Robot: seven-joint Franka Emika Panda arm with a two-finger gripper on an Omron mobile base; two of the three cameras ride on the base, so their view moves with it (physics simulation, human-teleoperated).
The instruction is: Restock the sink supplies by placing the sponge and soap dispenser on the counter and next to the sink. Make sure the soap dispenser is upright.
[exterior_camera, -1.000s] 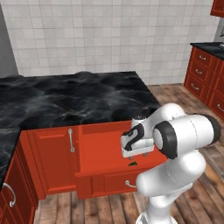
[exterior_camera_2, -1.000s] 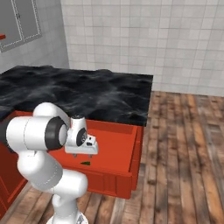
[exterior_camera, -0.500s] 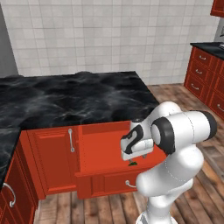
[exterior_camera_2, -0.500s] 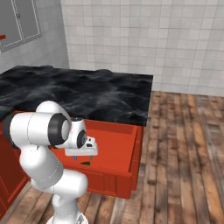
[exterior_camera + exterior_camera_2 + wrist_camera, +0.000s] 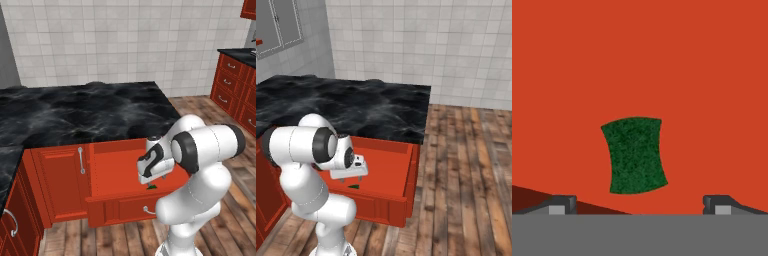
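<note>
Wide black marble island slab point(image 5: 85, 112) across the middle of both base views, white-veined, over red cabinets point(image 5: 57, 182). Tiled wall behind, wood plank floor point(image 5: 471, 170) to the right. Below the slab's near edge, a red drawer point(image 5: 383, 172) pulled out, open at the top, with a silver handle on its front in the left base view. White arm bent over that drawer, hand pointing down into it. Gripper point(image 5: 637, 206) directly above the drawer floor, jaws spread wide apart, nothing between them; both dark fingertips point(image 5: 562, 204) low in the hand view, one at each side. Sponge point(image 5: 635, 156) lying flat on the red drawer floor, green layer up, centred between the two fingertips and not touching either, long side running along the hand view's vertical. Same sponge a small green sliver point(image 5: 151, 187) just under the hand in the left base view, and again below the hand point(image 5: 354, 186) in the right base view.
</note>
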